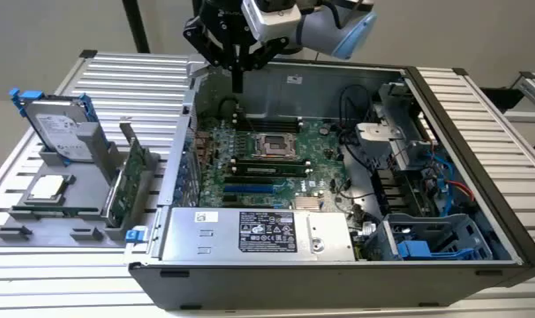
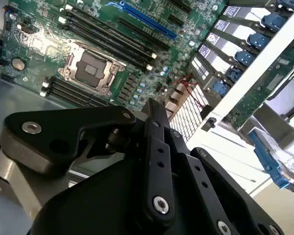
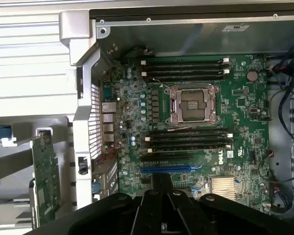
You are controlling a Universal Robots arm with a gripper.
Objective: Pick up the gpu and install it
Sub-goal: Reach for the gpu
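Note:
The gpu (image 1: 126, 182) stands on edge in a grey holder (image 1: 73, 218) outside the open computer case, at the exterior view's left. In both wrist views its green board (image 3: 43, 181) (image 2: 269, 83) lies beyond the case's rear wall. My gripper (image 1: 238, 83) hangs high over the back left corner of the motherboard (image 1: 267, 159), well apart from the gpu. Its black fingers (image 3: 161, 182) (image 2: 154, 107) are pressed together and hold nothing. The long blue slot (image 3: 171, 169) on the board is bare.
A silver hard drive with blue rails (image 1: 60, 129) and a processor (image 1: 48, 187) share the holder. Inside the case are the power supply (image 1: 249, 232), a drive cage (image 1: 426, 245) and cables (image 1: 373, 152). The case wall (image 1: 183, 146) stands between board and holder.

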